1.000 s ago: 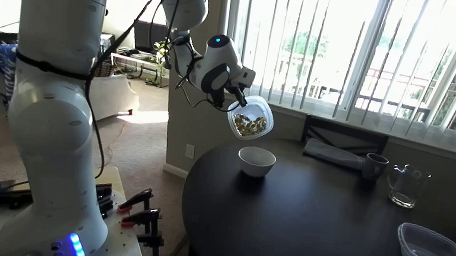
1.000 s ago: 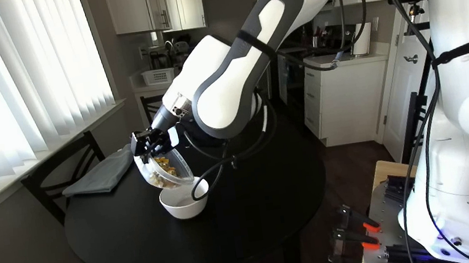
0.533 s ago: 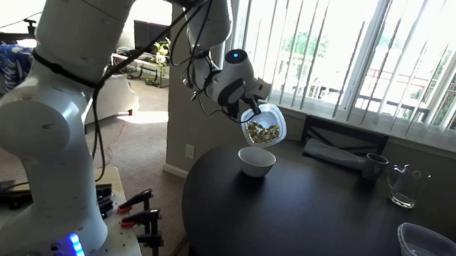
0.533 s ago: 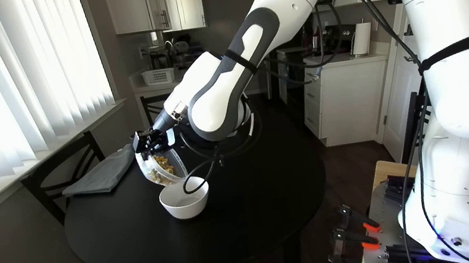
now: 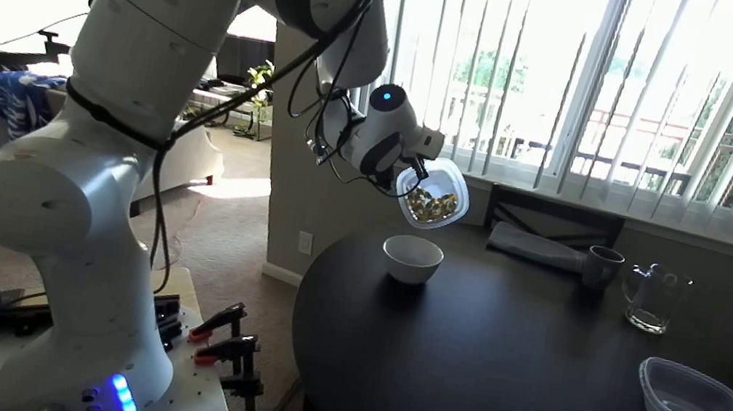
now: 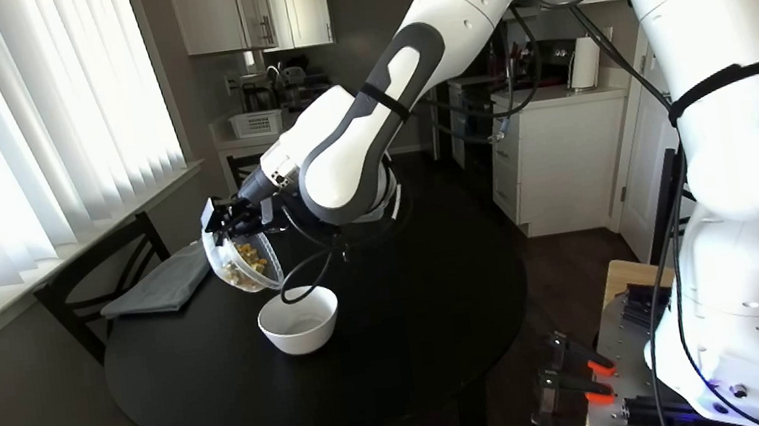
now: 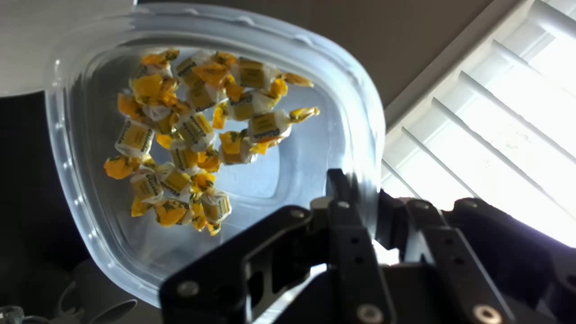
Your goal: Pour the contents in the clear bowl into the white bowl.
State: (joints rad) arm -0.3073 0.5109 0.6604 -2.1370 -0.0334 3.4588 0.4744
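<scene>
Candies [image 7: 193,130] are lying heaped inside the clear bowl [image 7: 252,180], which the gripper [image 7: 366,193] is pinching by one side: one finger is sitting inside the wall, one outside, with only the wall between them. In both exterior views the clear bowl is hanging steeply tilted, above the white bowl [image 6: 302,337] and apart from it. No candies are showing in the white bowl, so I am judging that nothing is poured yet.

Aim is looking like the chief worry: in an exterior view the lower rim seems to be standing nearer the blinds [image 6: 23,120] than the white bowl's middle, so tipping from there could be dropping candies on the table [image 5: 494,373]. Twisted wrappers are probably snagging one another; the heap might be holding back, then sliding at once and bouncing out. That sudden shift could also be turning the clear bowl in its one-sided grip.
</scene>
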